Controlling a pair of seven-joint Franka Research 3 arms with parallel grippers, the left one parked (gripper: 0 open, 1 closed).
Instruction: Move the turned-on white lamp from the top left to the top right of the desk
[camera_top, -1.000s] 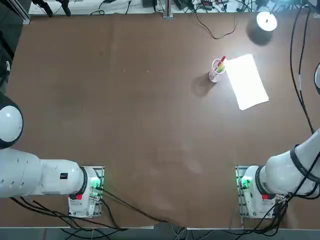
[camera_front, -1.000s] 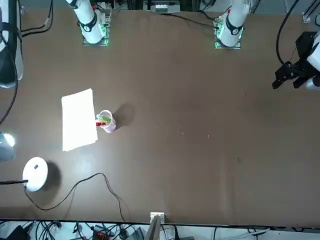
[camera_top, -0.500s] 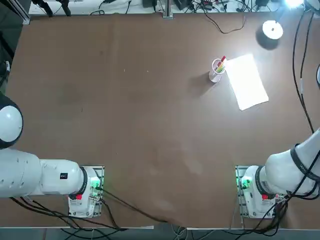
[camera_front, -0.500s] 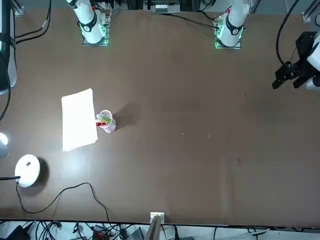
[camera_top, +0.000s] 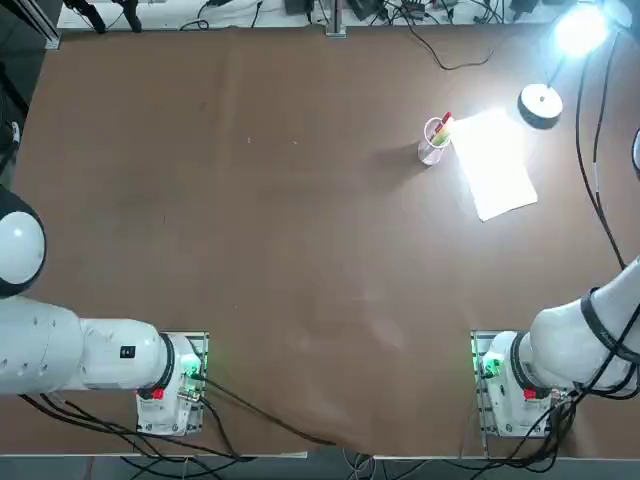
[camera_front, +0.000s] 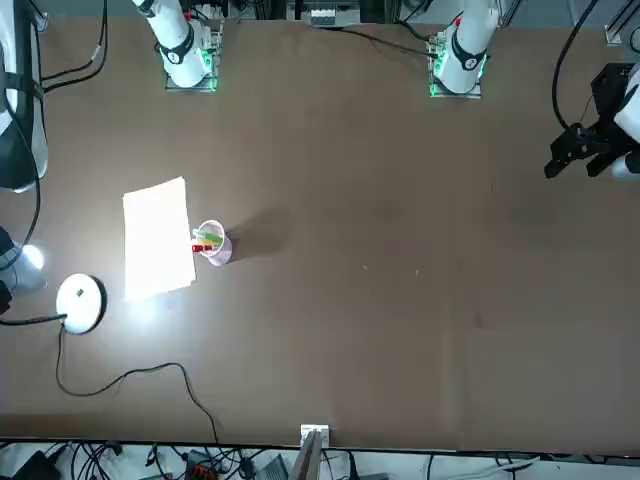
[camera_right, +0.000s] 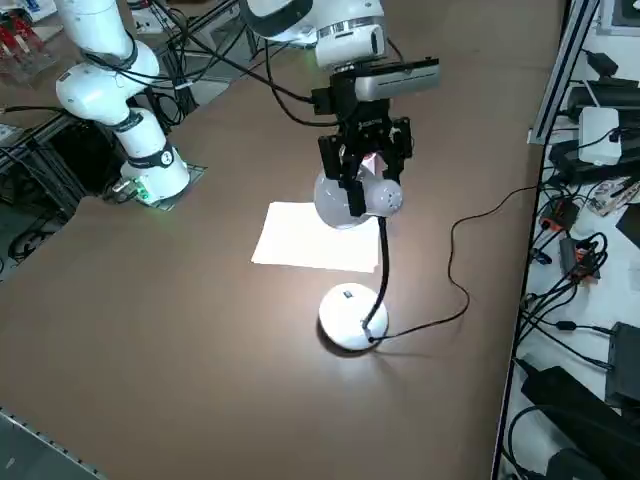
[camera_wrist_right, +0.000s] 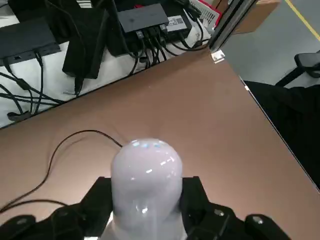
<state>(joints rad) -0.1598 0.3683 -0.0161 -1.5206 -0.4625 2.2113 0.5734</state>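
A large flat desk (camera_top: 250, 200) with a plain matte brown top fills most of the overhead view. On its far right part lies a white rectangular sheet of paper (camera_top: 495, 160), brightly lit at the end nearest the lamp. The small white desk lamp with a round disc base (camera_top: 540, 104) is just beyond that sheet, near the far right corner of the desk, its base tilted just off the brown surface and its slim black neck curving up to a rounded glowing head (camera_right: 357, 196). The black two-finger right gripper (camera_right: 364, 165) hangs above the base with its fingers closed against both sides of the lamp head, holding it. A thin black cord (camera_front: 130, 375) runs from the base across the desk to its far edge. A small clear plastic cup holding red and yellow items (camera_top: 434, 140) stands upright just beside the paper's left edge.
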